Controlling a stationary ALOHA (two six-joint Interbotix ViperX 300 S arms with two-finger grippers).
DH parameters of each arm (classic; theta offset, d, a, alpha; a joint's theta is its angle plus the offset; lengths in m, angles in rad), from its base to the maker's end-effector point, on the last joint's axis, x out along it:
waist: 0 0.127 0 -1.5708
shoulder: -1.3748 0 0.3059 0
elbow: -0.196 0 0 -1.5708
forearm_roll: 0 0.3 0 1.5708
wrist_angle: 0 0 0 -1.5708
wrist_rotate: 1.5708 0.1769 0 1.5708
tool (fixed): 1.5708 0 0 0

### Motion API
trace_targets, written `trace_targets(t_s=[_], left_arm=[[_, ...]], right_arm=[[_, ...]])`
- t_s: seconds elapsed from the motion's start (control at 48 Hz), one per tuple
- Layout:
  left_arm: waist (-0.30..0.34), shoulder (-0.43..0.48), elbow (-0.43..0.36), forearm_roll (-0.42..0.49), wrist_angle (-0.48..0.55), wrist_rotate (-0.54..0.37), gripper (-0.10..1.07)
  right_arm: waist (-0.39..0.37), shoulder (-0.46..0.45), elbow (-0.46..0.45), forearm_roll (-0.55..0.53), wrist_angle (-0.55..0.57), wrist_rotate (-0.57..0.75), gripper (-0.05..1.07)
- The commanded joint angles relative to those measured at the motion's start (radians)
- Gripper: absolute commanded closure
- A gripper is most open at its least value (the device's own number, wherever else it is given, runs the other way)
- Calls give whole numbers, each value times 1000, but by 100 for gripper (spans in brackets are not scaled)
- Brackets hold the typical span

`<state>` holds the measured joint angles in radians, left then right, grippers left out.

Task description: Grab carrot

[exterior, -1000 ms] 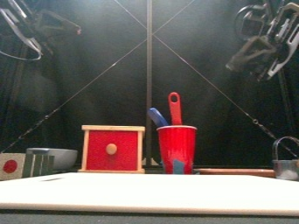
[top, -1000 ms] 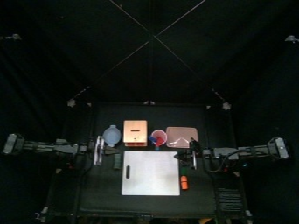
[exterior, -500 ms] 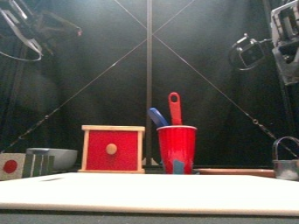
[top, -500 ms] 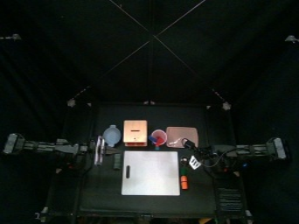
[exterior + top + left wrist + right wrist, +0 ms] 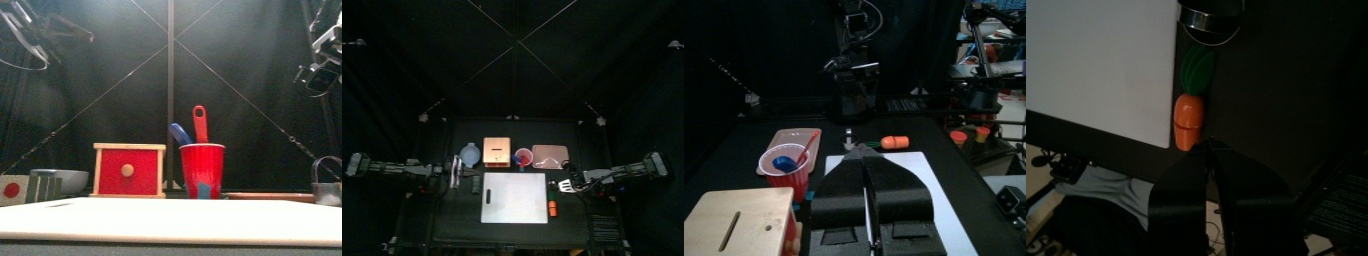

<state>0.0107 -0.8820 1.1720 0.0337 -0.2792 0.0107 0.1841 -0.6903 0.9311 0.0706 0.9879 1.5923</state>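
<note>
Above the carrot (image 5: 1188, 121): right claw (image 5: 1213, 150) now swung in from the side, aimed down.
Jaws seen narrow, nothing held; wider opening needed before descent.

The carrot (image 5: 553, 208) lies tight against the right edge of the white board (image 5: 517, 198), so that side is blocked, while bare bench (image 5: 572, 212) lies open on its other side. The red cup (image 5: 523, 157), wooden box (image 5: 497, 152) and copper tray (image 5: 548, 156) crowd the back, well apart from it.
</note>
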Motion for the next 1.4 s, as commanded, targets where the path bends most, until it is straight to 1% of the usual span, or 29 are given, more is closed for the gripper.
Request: trace_targets(t_s=[0.0,0.146,0.271,0.312,0.354,0.479,0.625,0.708,0.854,1.021,1.25,1.375], left_arm=[[9,5,-17,6,-9,0,89],[20,5,-9,14,-8,0,89],[40,5,-8,20,-6,0,89],[43,5,-8,21,-5,0,89],[44,5,-6,25,-3,0,89],[46,6,2,26,-3,0,89],[51,6,9,26,-3,-2,89],[51,6,9,25,-3,-2,89],[51,6,8,23,-3,-5,89],[51,5,5,23,-5,-5,89],[46,6,3,23,-8,-6,89],[44,6,2,21,-11,-8,89]], right_arm=[[51,20,-11,-28,-38,72,59],[110,72,3,-51,-138,173,32],[132,126,14,-38,-210,207,8],[130,144,15,-23,-215,207,2],[127,167,14,-12,-215,206,0],[132,241,11,-2,-232,210,0],[141,362,-6,0,-316,209,0],[149,425,-18,5,-342,207,0],[163,512,-49,15,-353,209,1],[176,560,-67,38,-353,209,6],[179,583,-60,51,-351,210,25],[181,586,-69,51,-345,210,33]])
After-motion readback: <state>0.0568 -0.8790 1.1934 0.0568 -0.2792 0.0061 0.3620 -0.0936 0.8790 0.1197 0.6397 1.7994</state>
